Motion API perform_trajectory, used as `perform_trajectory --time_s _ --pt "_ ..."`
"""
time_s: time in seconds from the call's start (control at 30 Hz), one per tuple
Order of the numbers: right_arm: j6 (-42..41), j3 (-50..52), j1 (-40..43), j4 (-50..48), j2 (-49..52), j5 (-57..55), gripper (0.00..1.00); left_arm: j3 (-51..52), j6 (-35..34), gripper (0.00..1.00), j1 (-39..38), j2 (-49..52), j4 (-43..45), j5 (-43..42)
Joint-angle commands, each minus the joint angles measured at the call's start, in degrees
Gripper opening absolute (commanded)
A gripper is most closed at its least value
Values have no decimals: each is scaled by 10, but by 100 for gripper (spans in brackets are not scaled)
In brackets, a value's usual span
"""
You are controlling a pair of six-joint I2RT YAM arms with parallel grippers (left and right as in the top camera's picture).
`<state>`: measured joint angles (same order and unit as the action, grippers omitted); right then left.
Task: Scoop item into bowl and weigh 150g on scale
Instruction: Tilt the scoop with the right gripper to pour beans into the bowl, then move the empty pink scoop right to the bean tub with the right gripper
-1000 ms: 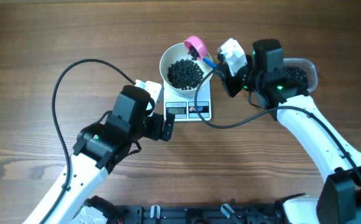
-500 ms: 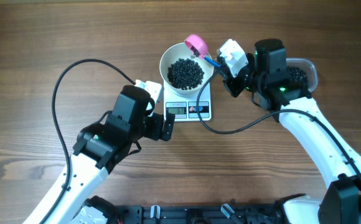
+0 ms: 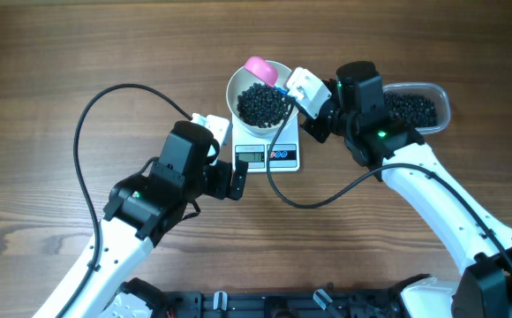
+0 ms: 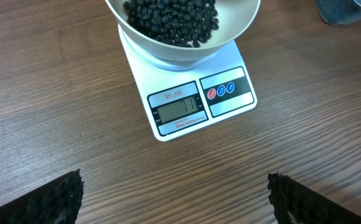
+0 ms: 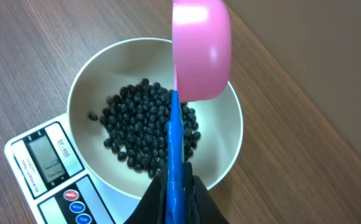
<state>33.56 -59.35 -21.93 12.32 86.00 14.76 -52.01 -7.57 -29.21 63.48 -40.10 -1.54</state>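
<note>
**Above the scale [image 3: 269, 156]: pouring into the bowl [image 3: 235, 88]**

The bowl sits on the scale, part-filled with black beads [image 3: 263, 103]. The right hand [image 5: 175, 193] pinches the blue handle of a pink scoop [image 5: 200, 46], tipped over the bowl: seemingly the pouring step. The left hand [image 4: 174, 202] hangs wide open before the scale. Next: read the display [image 4: 177, 112]; if short, refill from the tub [image 3: 412, 106] right of the scale. Brown wooden surface [image 3: 62, 53]; no room visible.

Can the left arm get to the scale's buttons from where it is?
Probably yes: the left gripper is open just short of the scale, with bare table between. The bowl overhangs only the platform, leaving the buttons uncovered.
</note>
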Motion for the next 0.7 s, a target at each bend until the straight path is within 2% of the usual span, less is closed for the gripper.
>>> perform_trajectory --time_s 0.0,0.27,0.53,0.67 --pt "4 -3 0 -4 -15 -16 4 -2 11 100 -2 1 0 3" --pt "-101 -3 9 -5 -15 17 4 -2 11 100 -2 1 0 3" --pt "-150 -3 78 -35 -15 105 4 -2 11 100 -2 1 0 3" --pt "-245 -3 128 -56 -16 121 4 -2 11 100 -2 1 0 3"
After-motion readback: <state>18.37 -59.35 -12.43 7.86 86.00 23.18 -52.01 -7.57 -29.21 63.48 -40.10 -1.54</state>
